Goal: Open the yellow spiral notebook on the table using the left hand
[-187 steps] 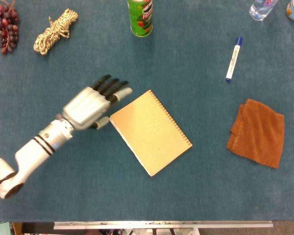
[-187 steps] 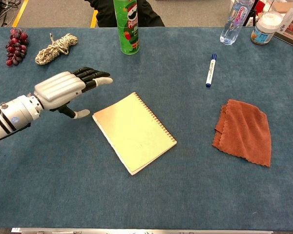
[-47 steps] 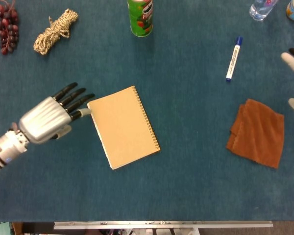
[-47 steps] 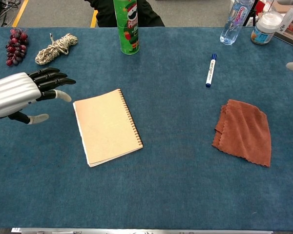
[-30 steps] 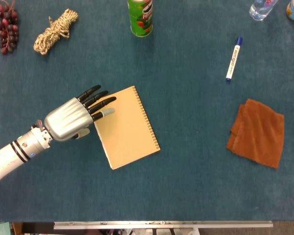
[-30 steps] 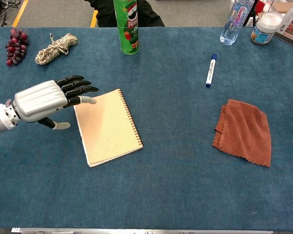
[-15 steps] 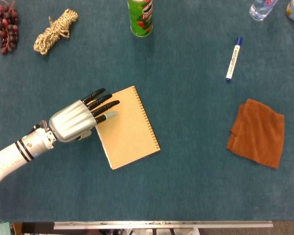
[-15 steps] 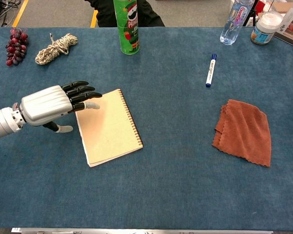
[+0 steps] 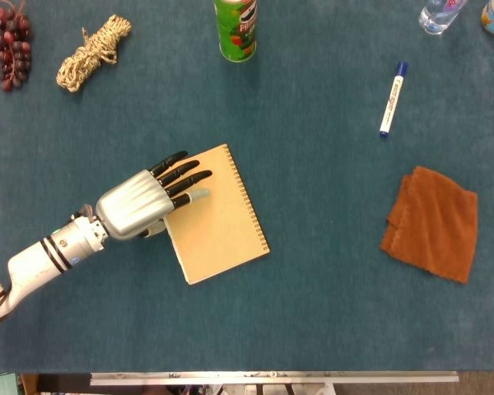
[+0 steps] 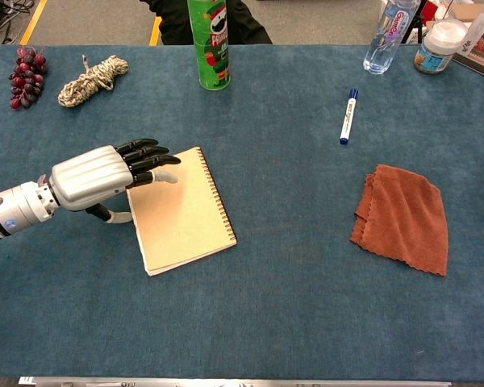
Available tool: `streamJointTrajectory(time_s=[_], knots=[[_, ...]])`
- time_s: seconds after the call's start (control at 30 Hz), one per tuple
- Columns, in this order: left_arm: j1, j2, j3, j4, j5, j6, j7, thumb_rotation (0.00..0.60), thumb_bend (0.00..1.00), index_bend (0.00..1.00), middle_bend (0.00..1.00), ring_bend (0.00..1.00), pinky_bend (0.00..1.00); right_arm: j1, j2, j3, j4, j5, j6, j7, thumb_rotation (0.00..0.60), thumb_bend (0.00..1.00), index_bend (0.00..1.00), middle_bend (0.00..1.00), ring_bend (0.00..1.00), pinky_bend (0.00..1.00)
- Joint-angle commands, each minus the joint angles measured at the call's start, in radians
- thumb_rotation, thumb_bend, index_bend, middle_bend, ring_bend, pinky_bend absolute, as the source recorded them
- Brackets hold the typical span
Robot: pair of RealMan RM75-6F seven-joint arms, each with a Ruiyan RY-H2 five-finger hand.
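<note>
The yellow spiral notebook [image 9: 218, 218] [image 10: 185, 214] lies closed on the blue table, its spiral binding along the right edge. My left hand [image 9: 144, 200] [image 10: 105, 173] reaches in from the left with fingers stretched flat over the notebook's upper left corner. Its thumb sits below, beside the notebook's left edge. It grips nothing. Whether the fingers touch the cover I cannot tell. My right hand shows in neither view.
A green can [image 9: 235, 29] [image 10: 208, 44] stands at the back. A rope bundle [image 9: 92, 51] and grapes [image 9: 10, 45] lie back left. A marker [image 9: 392, 99] and an orange cloth [image 9: 432, 222] lie to the right. Bottles [image 10: 387, 36] stand back right.
My left hand has moved right, from beside the notebook's left edge to over its upper left corner. The notebook has stayed put over the last second. The right hand left the view.
</note>
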Motion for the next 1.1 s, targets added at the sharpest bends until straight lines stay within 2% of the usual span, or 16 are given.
streamJointTrajectory(time_s=[0.03,0.5,0.87,0.97,1.1], knots=[[-0.008,-0.009,-0.003,-0.007,-0.008,-0.004,-0.013,0.6,0.17,0.17,0.06,0.0,0.0,-0.004,-0.003,0.002,0.009,0.004,0.0,0.008,0.6,0.14,0.14,0.17,0.02,0.06],[-0.035,-0.023,-0.022,-0.05,-0.055,-0.019,-0.09,0.6,0.17,0.21,0.08,0.0,0.0,-0.025,-0.016,0.024,0.04,0.015,0.018,0.037,0.6,0.14,0.14,0.17,0.02,0.06],[-0.058,0.024,-0.051,-0.196,-0.113,-0.056,-0.19,0.6,0.18,0.26,0.1,0.0,0.0,-0.037,-0.023,0.04,0.048,0.015,0.038,0.048,0.6,0.14,0.14,0.17,0.02,0.06],[-0.07,0.054,-0.053,-0.267,-0.126,-0.079,-0.232,0.6,0.21,0.27,0.11,0.0,0.0,-0.039,-0.024,0.045,0.051,0.015,0.043,0.051,0.6,0.14,0.14,0.17,0.02,0.06],[-0.092,0.089,-0.045,-0.351,-0.122,-0.108,-0.264,0.6,0.33,0.31,0.12,0.0,0.0,-0.042,-0.028,0.051,0.054,0.012,0.052,0.057,0.6,0.14,0.14,0.17,0.02,0.06]])
